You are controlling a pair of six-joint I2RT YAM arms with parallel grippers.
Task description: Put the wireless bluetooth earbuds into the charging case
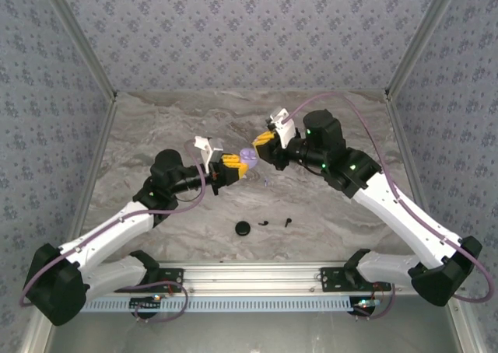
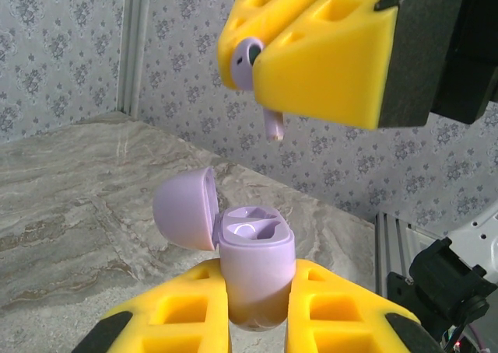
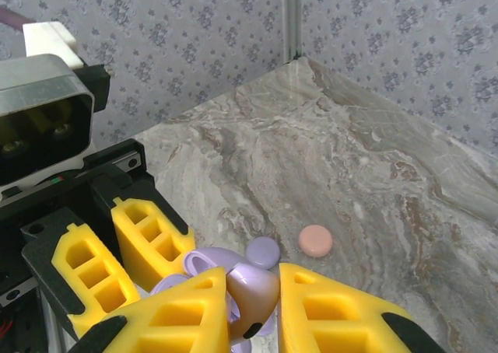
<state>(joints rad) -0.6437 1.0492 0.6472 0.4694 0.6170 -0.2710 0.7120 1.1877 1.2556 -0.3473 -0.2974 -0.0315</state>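
Insertion is the step in hand, I judge. The left tool (image 1: pixel 232 166) is clamped on the lilac case (image 2: pixel 257 252), holding it upright above the desk with its lid (image 2: pixel 185 209) swung open. The right tool (image 1: pixel 262 145) pinches a lilac earbud (image 2: pixel 250 57) just above the case, apart from it, stem pointing down. Next the stem must be lined up over a free socket and lowered straight; a small tilt could jam it.

The walls (image 1: pixel 249 26) carry a grey floral print. The desk (image 1: pixel 171 120) is grey marble-patterned. Near its front lie a black case (image 1: pixel 243 228) and black earbuds (image 1: pixel 268 223).
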